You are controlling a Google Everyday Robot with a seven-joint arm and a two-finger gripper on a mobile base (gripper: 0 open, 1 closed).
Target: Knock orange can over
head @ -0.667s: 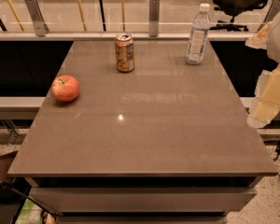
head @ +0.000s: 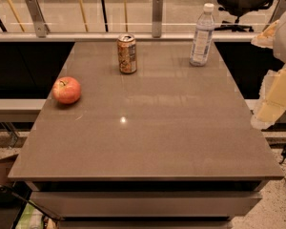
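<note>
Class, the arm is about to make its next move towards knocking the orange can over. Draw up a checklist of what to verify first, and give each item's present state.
1. Orange can upright, not yet knocked: ok. It stands near the far edge of the table.
2. Gripper apart from the can: ok. It hangs at the right edge of the view, beyond the table's right side.
3. Water bottle out of the sweep path: cannot tell. It stands upright to the can's right, on the gripper's side.
4. Apple away from the can: ok. It lies near the left edge, closer to the camera.
</note>
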